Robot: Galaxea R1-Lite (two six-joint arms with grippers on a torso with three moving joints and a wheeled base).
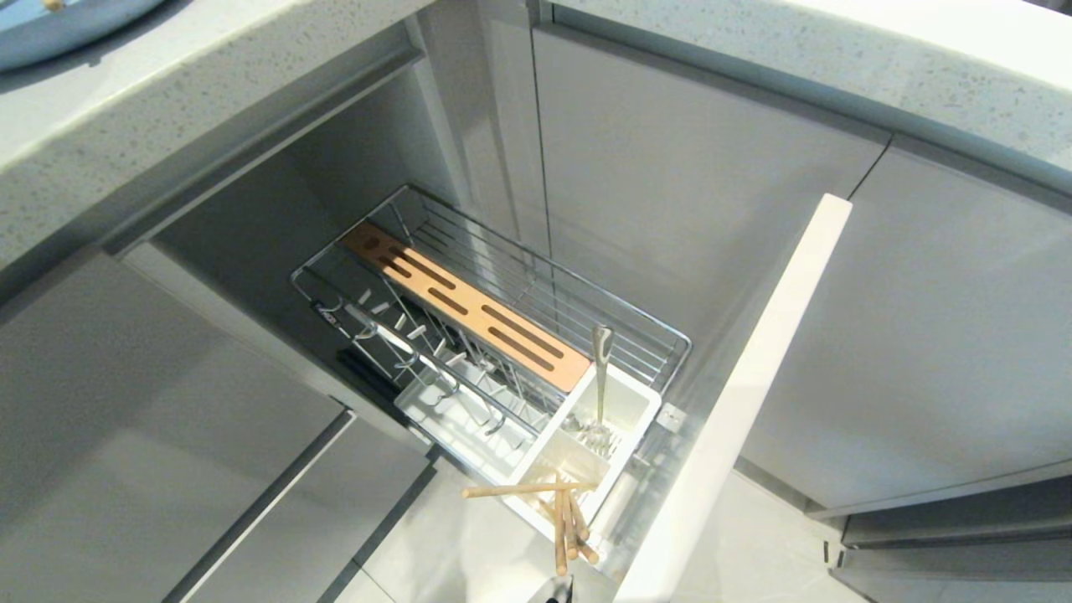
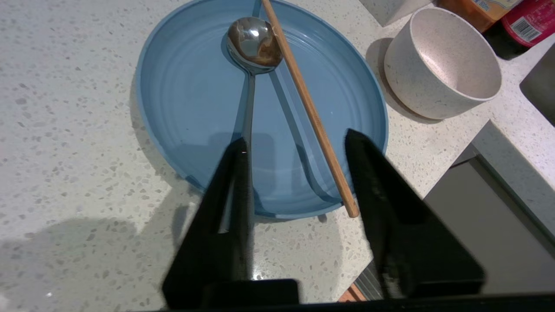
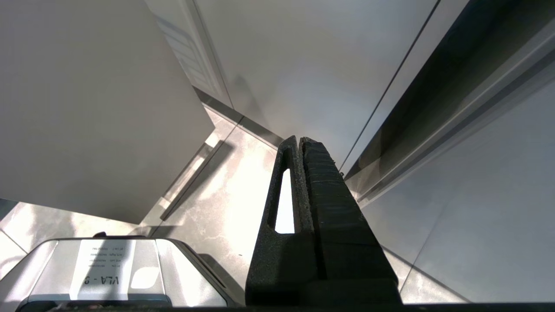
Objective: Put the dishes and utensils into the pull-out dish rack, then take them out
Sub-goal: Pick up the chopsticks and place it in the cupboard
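Blue plate lies on the speckled counter, holding a silver spoon and one chopstick; a cream bowl stands just beside it. Above the plate, the left gripper hangs with jaws apart, holding nothing. Below, the pulled-out rack has a metal utensil and wooden sticks in its white caddy. Dishes remain outside the rack. The right gripper, pressed closed, hangs by the cabinets.

Speckled pale stone countertop. At its far corner, partly cropped: an orange package beside a red container with barcode label. Below: flat grey cabinet doors; glossy light floor tiles.
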